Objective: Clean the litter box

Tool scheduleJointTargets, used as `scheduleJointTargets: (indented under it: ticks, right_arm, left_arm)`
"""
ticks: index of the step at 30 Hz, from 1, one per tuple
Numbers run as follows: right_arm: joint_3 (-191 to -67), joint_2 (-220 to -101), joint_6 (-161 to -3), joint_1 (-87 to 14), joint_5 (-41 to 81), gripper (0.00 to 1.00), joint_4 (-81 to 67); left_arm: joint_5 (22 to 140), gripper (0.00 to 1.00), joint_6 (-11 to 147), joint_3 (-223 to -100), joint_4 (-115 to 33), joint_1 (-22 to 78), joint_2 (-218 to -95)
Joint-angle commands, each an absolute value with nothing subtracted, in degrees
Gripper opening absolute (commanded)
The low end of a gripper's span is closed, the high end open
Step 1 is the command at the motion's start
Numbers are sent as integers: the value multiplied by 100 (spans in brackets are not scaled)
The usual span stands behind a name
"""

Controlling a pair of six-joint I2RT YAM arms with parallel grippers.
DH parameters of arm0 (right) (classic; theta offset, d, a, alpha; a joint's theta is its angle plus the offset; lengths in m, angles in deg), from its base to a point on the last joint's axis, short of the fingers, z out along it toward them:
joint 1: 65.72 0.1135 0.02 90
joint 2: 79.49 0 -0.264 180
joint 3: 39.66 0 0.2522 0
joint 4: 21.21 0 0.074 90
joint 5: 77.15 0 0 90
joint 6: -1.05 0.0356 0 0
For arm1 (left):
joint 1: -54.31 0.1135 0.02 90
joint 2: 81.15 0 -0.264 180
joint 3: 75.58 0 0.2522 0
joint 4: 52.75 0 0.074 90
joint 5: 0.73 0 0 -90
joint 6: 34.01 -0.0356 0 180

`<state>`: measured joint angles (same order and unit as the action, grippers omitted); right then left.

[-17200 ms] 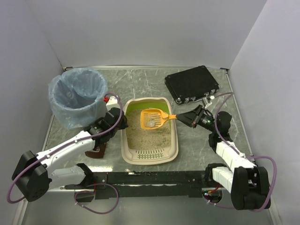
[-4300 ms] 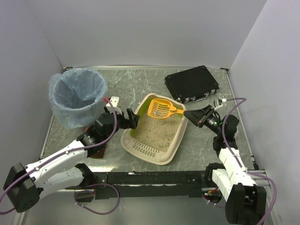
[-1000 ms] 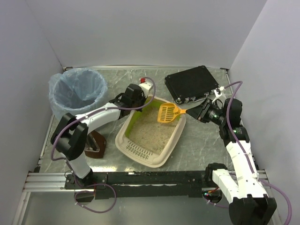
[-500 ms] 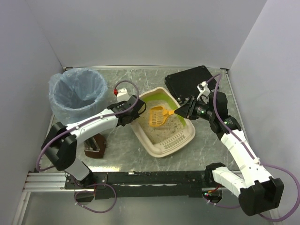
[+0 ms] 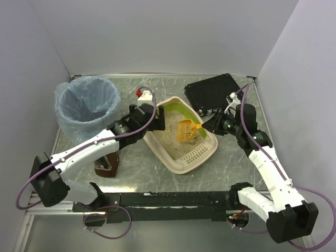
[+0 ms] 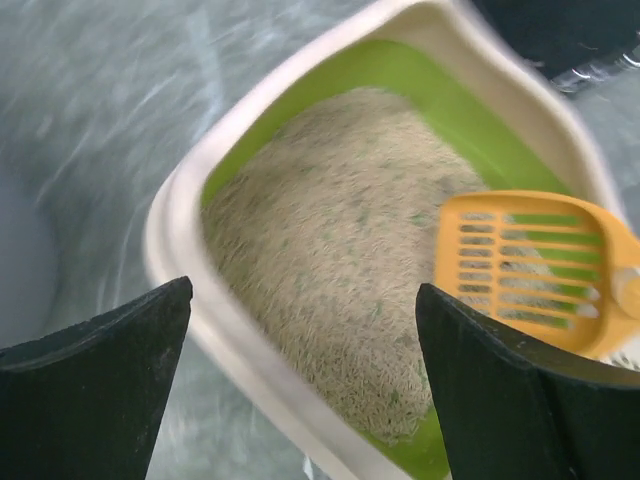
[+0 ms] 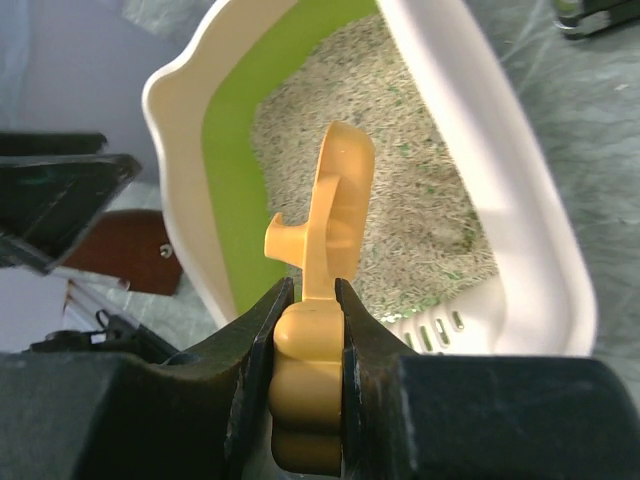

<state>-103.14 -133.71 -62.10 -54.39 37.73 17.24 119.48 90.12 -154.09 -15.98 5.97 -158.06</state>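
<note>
The litter box (image 5: 166, 156) sits askew at mid-table, beige with a lime-green inner wall and sandy litter, its slotted end toward the near right. My left gripper (image 5: 148, 122) hovers wide open just over the box's left rim (image 6: 190, 290), gripping nothing. Litter shows between its fingers (image 6: 100, 390). My right gripper (image 5: 208, 126) is shut on the handle of an orange slotted scoop (image 5: 186, 131). The scoop's head is over the litter at the box's right side. In the right wrist view the scoop (image 7: 340, 190) stands on edge ahead of the gripper (image 7: 312, 290), above the litter box (image 7: 470, 150).
A round bin with a blue bag (image 5: 86, 107) stands at the back left. A black case (image 5: 212, 92) lies at the back right, just behind the right arm. A brown object (image 5: 106, 164) rests on the table under the left arm.
My left gripper has opened and let go of the box's left rim. The box has swung with its slotted end to the right. The scoop has shifted to the right over the litter.
</note>
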Motion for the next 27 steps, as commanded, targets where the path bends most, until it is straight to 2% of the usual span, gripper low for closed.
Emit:
scheduleJointTargets:
  ticks: [1, 3, 5, 12, 17, 18, 19, 20, 23, 27]
  right_arm:
    - [-10475, -13117, -6347, -5544, 3657, 0, 1726]
    - [-10379, -13021, -6355, -5596, 3675, 0, 1716]
    - [-10387, -12959, -6425, -5631, 3684, 0, 1838]
    - [-10334, -12634, -6593, -5702, 3605, 0, 2173]
    - [-10308, -12537, -6654, -5719, 3649, 0, 2401]
    - [-10308, -12528, -6654, -5719, 3623, 0, 2428]
    - [-10308, -12528, -6654, -5719, 3596, 0, 2445]
    - [-10334, -12528, -6654, -5719, 3544, 0, 2454]
    - [-10465, -12642, -6689, -5719, 3456, 0, 2516]
    - [-10729, -12923, -6707, -5719, 3412, 0, 2577]
  left_arm:
    - [9364, 97, 6142, -16025, -2835, 1457, -16217]
    - [8508, 97, 5348, -16245, -2774, 1607, -16753]
    - [8198, 97, 4546, -16745, -2442, 1626, -17357]
    - [9040, 97, 4421, -18442, -1799, 1862, -19100]
    - [9392, 99, 4561, -18673, -1701, 1854, -19550]
    - [9619, 97, 4614, -18533, -1815, 1845, -19550]
    - [9734, 92, 4710, -18497, -1833, 1828, -19576]
    - [9875, 76, 4798, -18479, -1799, 1801, -19594]
    - [10192, 52, 5168, -18435, -1545, 1714, -19664]
    - [10833, 25, 5387, -17796, -1640, 1547, -19392]
